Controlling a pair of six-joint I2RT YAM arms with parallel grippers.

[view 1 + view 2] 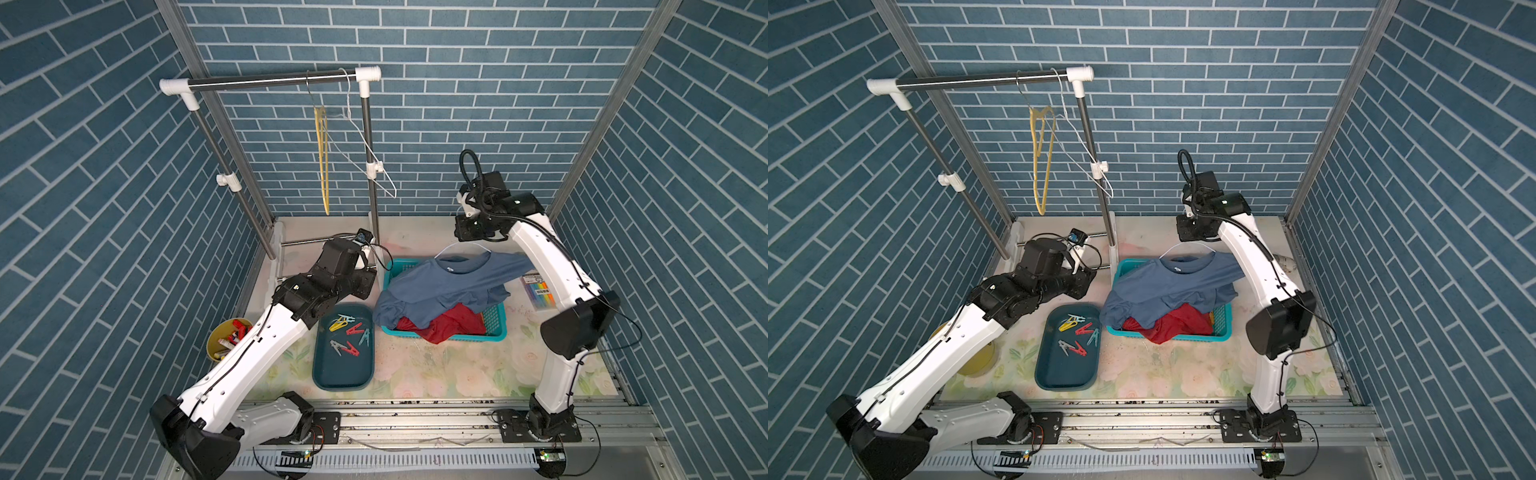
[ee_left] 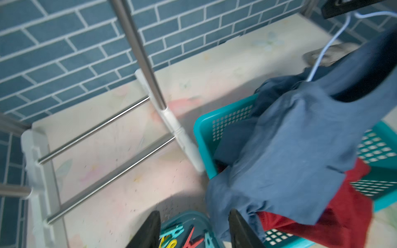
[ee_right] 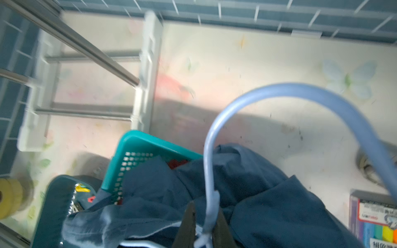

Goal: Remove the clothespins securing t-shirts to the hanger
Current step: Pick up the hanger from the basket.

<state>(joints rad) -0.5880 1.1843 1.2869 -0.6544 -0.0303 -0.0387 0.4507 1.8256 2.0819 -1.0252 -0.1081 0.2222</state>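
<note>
Blue shirt point(image 1: 449, 286) sits just under right claw point(image 3: 205, 214), which is clamped on hanger point(image 3: 279, 90) neck; left claw point(image 2: 194, 214) apart (clothespins point(image 2: 189, 236) in tray point(image 1: 340, 374) nearby).

Left claw point(image 2: 194, 212) agape; right claw point(image 3: 205, 210) clamped tight

**Both top views:** bright, even light and sharp focus; the brick walls point(image 1: 104, 166) bow toward the edges (wide-angle distortion). Soft shadows lie beside the basket point(image 1: 494, 328). **Wrist views:** motion blur smears the rack point(image 2: 139, 53) and the hanger point(image 3: 279, 88); colours look washed.
</note>
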